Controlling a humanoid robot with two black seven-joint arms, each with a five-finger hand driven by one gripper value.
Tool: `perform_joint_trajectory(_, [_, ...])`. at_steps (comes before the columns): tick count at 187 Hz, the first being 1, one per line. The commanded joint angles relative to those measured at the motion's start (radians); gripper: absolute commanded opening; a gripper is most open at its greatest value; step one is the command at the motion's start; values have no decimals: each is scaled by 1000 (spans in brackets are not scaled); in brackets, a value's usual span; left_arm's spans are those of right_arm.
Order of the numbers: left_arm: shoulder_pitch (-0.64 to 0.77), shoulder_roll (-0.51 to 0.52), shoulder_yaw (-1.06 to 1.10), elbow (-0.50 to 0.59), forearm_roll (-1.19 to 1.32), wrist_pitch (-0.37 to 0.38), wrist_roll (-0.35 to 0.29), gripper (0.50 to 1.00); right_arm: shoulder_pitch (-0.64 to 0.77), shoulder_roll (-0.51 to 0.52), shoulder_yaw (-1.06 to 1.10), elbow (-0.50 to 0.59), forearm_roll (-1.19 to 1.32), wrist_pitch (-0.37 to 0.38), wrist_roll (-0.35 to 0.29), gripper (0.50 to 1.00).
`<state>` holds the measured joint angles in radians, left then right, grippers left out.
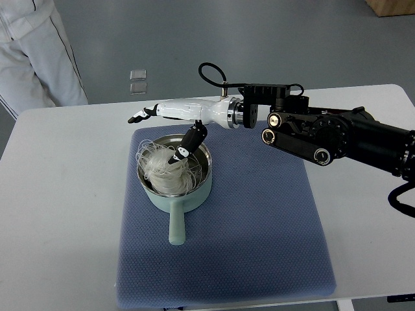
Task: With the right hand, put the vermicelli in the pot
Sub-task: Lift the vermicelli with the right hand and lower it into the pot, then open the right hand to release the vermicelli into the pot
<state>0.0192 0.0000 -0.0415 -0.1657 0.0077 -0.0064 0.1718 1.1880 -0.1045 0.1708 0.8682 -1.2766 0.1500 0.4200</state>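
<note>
While the right hand hangs over the pot: it looks like a release, by my reading.
Right hand (170,126): arm enters from the right; fingers stretched out and loose, thumb dipping toward the noodles, nothing clasped.
Vermicelli (165,167): pale tangle inside the pot, some loops draped over the far-left rim.
Pot (194,186): mint green, steel-lined, handle toward the robot so the approach from above is unobstructed.
Mat (259,233): blue quilted pad under the pot, likely to steady it.
Person (32,58): white sleeve at top left, well apart.
</note>
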Motion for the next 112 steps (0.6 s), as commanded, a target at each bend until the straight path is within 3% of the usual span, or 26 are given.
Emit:
perform_joint_trajectory(1, [1, 0, 0, 0, 0, 0, 0, 1000, 1, -6, 3, -1, 0, 5, 0, 924])
perform_joint_trajectory(112, [1, 0, 0, 0, 0, 0, 0, 1000, 1, -149, 10, -15, 13, 5, 8, 926])
